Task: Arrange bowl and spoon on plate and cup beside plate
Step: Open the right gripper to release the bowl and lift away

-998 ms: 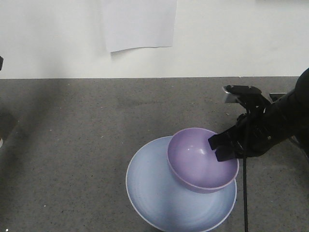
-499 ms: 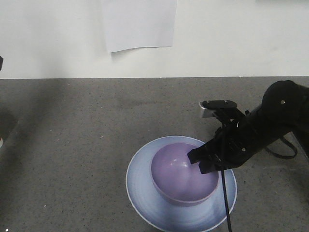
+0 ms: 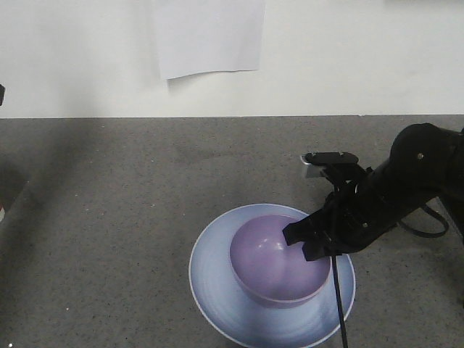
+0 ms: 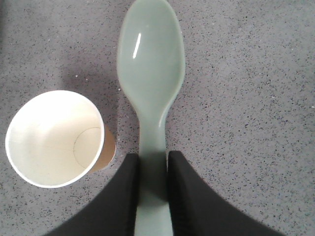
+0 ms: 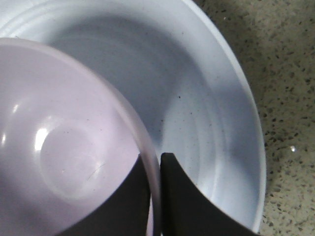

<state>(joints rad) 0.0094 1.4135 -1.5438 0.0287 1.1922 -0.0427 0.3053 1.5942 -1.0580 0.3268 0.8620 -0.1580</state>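
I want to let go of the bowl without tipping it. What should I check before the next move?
1. The bowl inside the rim of the plate: ok.
2. Its base flat on the plate: cannot tell, contact hidden.
3. The right gripper free of the bowl: not ok, shut on its rim.
4. The spoon secure in the left gripper: ok, handle clamped.
5. The cup upright: ok.
6. The cup beside the plate: cannot tell, no view shows both.
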